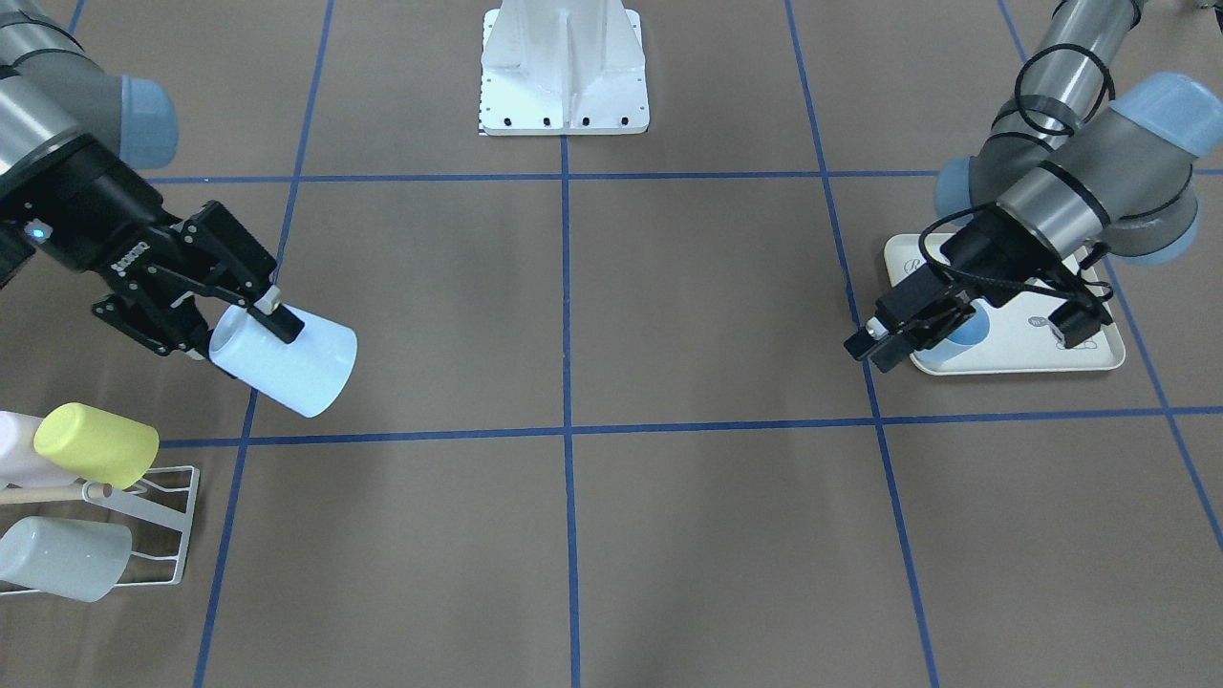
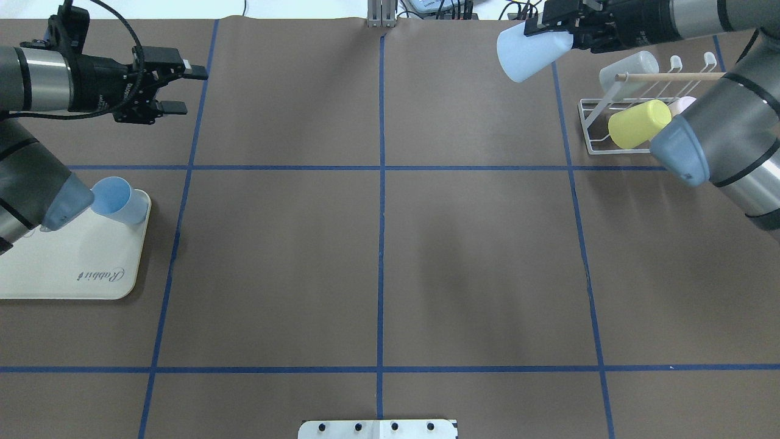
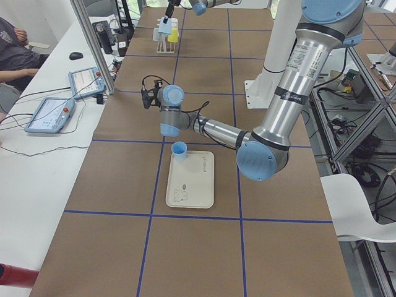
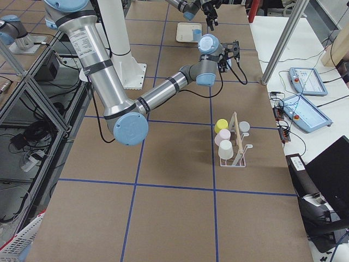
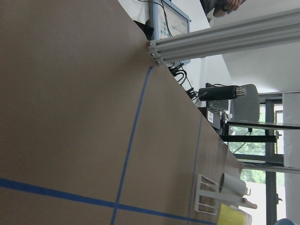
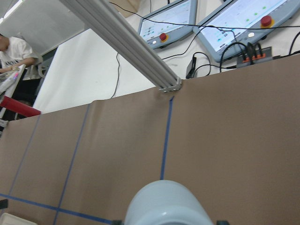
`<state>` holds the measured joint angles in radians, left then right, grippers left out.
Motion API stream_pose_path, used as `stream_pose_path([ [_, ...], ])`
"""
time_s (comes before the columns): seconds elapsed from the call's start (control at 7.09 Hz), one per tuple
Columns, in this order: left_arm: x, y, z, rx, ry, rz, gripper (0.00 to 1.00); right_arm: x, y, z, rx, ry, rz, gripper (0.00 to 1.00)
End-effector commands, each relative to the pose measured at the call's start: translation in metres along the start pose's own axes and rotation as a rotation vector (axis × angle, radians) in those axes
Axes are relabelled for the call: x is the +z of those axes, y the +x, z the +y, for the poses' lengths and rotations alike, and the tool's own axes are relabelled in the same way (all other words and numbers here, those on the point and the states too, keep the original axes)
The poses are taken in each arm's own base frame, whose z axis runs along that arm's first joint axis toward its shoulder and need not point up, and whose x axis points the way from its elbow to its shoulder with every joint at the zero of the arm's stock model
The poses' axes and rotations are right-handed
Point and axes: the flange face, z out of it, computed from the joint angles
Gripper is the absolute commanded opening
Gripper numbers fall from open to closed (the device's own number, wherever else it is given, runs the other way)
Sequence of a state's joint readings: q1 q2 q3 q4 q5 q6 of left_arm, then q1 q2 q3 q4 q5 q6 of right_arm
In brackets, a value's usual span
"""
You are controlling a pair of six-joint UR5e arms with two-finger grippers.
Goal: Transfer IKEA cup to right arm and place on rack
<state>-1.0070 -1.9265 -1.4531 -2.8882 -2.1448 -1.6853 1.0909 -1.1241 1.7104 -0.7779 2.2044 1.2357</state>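
Note:
The IKEA cup (image 1: 287, 358), pale blue, hangs tilted on its side above the table with my right gripper (image 1: 244, 336) shut on its rim. From overhead the cup (image 2: 527, 53) and the right gripper (image 2: 551, 33) sit just off the far left corner of the white wire rack (image 2: 586, 125). In the right wrist view the cup (image 6: 164, 204) fills the bottom edge. My left gripper (image 2: 186, 90) stands open with nothing in it, beyond the tray at the far left.
The rack (image 1: 187, 526) carries a yellow cup (image 2: 638, 123), a grey cup (image 2: 627, 70) and a pale pink one under a wooden dowel (image 2: 667, 77). A cream tray (image 2: 73, 256) holds a blue cup (image 2: 119, 198). A white mount (image 1: 564, 72) stands at the robot's side.

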Motion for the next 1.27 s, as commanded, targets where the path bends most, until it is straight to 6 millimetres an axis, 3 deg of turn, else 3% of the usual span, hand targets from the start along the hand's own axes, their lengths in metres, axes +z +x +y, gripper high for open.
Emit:
stream_pose_path([
  [0.0,-0.002,-0.024,-0.023,0.129,0.004,-0.192,1.00,-0.015,0.037,-0.038,-0.086,-0.050,0.201,0.12],
  [0.14,-0.012,-0.036,-0.030,0.175,0.004,-0.268,1.00,-0.024,0.055,-0.052,-0.131,-0.082,0.287,0.12],
  [0.28,-0.026,-0.029,-0.041,0.231,0.006,-0.353,1.00,-0.033,0.071,-0.064,-0.169,-0.103,0.343,0.11],
  [0.42,-0.035,-0.012,-0.039,0.266,-0.021,-0.469,1.00,-0.032,0.091,-0.074,-0.162,-0.134,0.377,0.11],
  [0.56,-0.048,-0.019,-0.033,0.285,-0.063,-0.574,1.00,-0.029,0.110,-0.091,-0.149,-0.150,0.397,0.11],
  [0.71,-0.060,-0.062,-0.024,0.263,-0.088,-0.646,1.00,-0.028,0.131,-0.106,-0.161,-0.169,0.411,0.11],
  [0.85,-0.068,-0.090,-0.017,0.241,-0.108,-0.683,1.00,-0.031,0.156,-0.115,-0.167,-0.194,0.423,0.11],
  [1.13,-0.063,-0.096,-0.014,0.235,-0.122,-0.691,1.00,-0.041,0.201,-0.130,-0.181,-0.227,0.447,0.11],
])
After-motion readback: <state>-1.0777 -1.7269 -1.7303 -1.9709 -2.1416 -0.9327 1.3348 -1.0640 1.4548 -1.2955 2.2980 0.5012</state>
